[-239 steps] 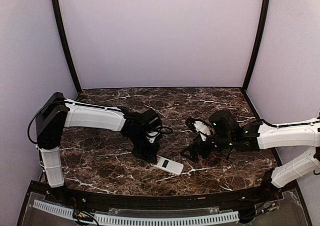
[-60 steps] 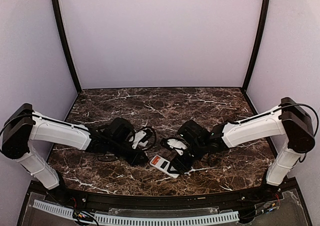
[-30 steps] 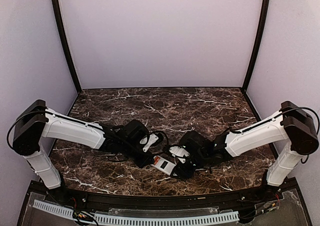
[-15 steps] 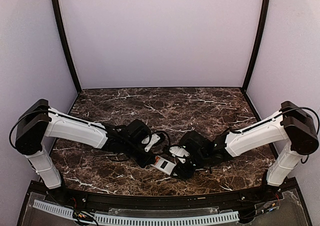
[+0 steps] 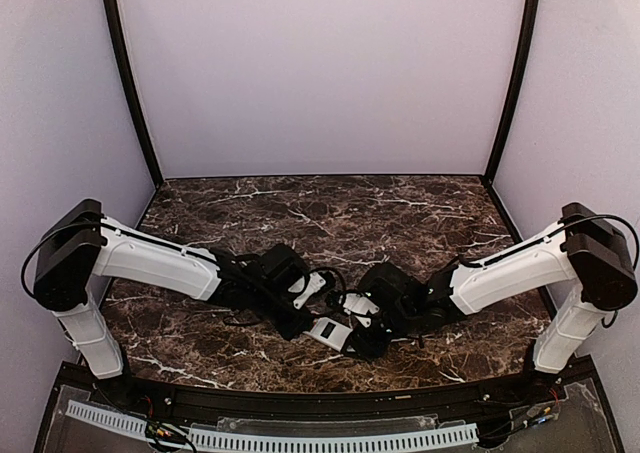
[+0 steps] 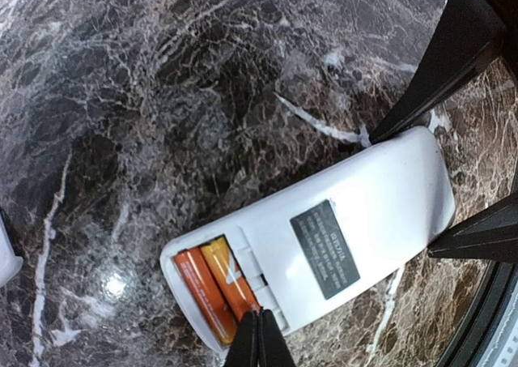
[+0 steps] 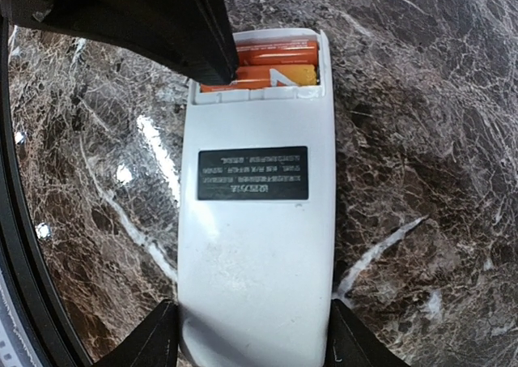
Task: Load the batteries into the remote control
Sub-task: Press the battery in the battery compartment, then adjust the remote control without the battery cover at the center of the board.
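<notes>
the remote (image 7: 255, 245) lies back up on the table (image 5: 400, 213), near the front edge between the two arms, with its dark label (image 7: 253, 173) showing. its battery bay is uncovered at one end, and the two batteries (image 6: 212, 290) lie in it side by side, orange against the white shell. the left arm (image 5: 160, 263) reaches in low from the left. its jaws are closed tight together with nothing between them, and their joined tip rests on the nearer battery at the bay's edge. the right arm (image 5: 500, 268) comes in from the other side. its jaws are spread to the width of the remote and sit against both long edges at the end away from the bay, clamping it there. the bay end points toward the left arm.
</notes>
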You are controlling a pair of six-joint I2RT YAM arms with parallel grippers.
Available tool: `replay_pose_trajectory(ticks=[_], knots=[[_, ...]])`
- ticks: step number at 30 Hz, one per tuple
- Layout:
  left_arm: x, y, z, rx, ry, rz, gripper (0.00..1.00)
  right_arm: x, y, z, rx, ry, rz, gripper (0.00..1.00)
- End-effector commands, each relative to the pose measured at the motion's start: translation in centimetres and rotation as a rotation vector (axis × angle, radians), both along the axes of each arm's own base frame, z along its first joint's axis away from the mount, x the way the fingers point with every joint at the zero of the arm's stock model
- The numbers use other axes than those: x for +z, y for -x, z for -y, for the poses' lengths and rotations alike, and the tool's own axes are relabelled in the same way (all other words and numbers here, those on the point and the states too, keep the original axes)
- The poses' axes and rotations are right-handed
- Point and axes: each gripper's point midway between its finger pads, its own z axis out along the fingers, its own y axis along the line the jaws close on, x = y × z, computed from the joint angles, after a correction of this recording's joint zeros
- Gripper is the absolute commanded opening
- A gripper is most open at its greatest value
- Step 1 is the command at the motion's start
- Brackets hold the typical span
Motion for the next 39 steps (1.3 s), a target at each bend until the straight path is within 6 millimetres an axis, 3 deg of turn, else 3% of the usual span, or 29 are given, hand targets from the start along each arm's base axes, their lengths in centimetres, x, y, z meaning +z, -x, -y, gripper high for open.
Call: replay_pose_trajectory(ticks=[1,9,18,22,25,28,30,32,35,39], knots=[[-4.1,2.4,-3.0,-0.034,-0.184,-0.073,0.0,-0.3,0.2,-0.1,0.001,0.012,0.004,0.59],[-5.6,3.0,-4.3,-0.021,-0.242,-0.11,0.0,-0.2,0.1,0.0,-0.003,0.014,0.012,0.58],[-1.7,0.9,-1.5,0.042,-0.095,-0.093,0.03,0.0,-0.2,0.3,0.002,0.016,0.044,0.6],[1.3,-0.9,-1.3,0.096,-0.001,-0.077,0.16,0.0,-0.5,0.7,-0.009,0.027,0.06,0.65],[3.1,-2.3,-1.8,0.157,0.073,-0.071,0.34,-0.1,-1.0,1.1,-0.026,0.041,0.068,0.67],[5.4,-4.9,-3.3,0.254,0.145,-0.026,0.52,-0.3,-1.5,1.5,-0.046,0.052,0.074,0.71],[5.8,-6.5,-4.8,0.32,0.135,0.01,0.68,-0.3,-1.9,1.8,-0.058,0.057,0.078,0.75],[5.7,-7.8,-6.3,0.377,0.088,0.041,0.76,-0.2,-2.4,2.0,-0.068,0.056,0.081,0.77],[5.6,-9.7,-7.7,0.432,0.021,0.091,0.79,-0.2,-3.1,2.5,-0.086,0.059,0.082,0.77],[3.5,-10.8,-8.9,0.457,-0.063,0.053,0.8,0.0,-3.8,2.9,-0.105,0.052,0.079,0.78]])
